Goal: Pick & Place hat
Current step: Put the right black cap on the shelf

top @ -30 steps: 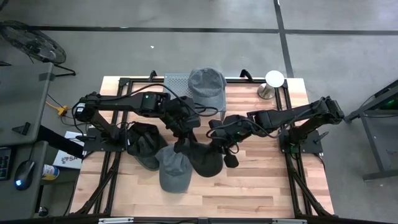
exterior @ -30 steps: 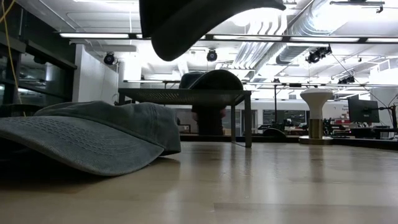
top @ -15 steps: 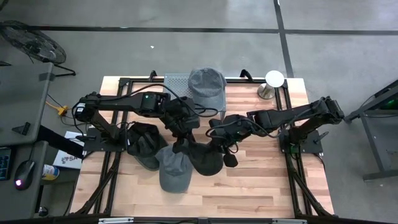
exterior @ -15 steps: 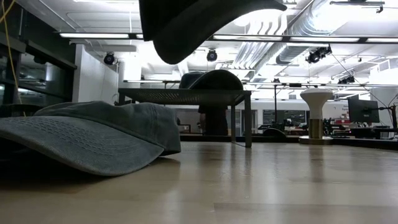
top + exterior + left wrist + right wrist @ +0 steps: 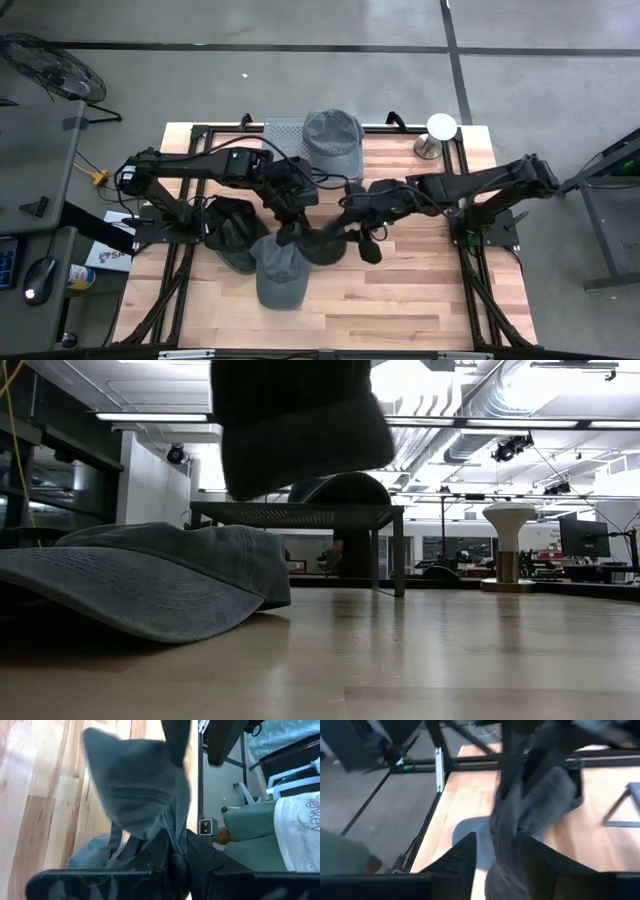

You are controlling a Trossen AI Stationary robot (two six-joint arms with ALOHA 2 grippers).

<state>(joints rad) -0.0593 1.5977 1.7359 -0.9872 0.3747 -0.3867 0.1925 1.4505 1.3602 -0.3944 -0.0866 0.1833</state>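
Observation:
A dark hat (image 5: 320, 247) hangs in the air over the middle of the table, bunched below my left gripper (image 5: 288, 232), which is shut on it. The low view shows its underside (image 5: 300, 420) well above the wood. My right gripper (image 5: 347, 224) stands just to the hat's right. Its fingers are open, and part of the hat's cloth (image 5: 507, 835) lies in the gap between them. A grey hat (image 5: 278, 275) lies on its brim and crown on the table below the dark one. My left gripper pinches a bunched fold of the dark hat's cloth (image 5: 176, 842) between its two fingers, coming from above. The rest of the hat (image 5: 135, 785) hangs slack below the fingers, clear of the table. My right gripper has the hat's cloth between its open fingers; whether a finger (image 5: 535, 857) touches it, I cannot tell.
Another dark hat (image 5: 230, 230) lies at the table's left, under my left arm. A second grey hat (image 5: 332, 140) sits on a low metal rack (image 5: 300, 512) at the far edge. A white round stand (image 5: 440, 128) is at the far right. Bare wood lies toward the near edge.
The dark hat was stretched between both grippers. It has now sagged and swung toward the table's left, and it hangs lower and more bunched under my left gripper. My right gripper has drawn a little toward the far edge.

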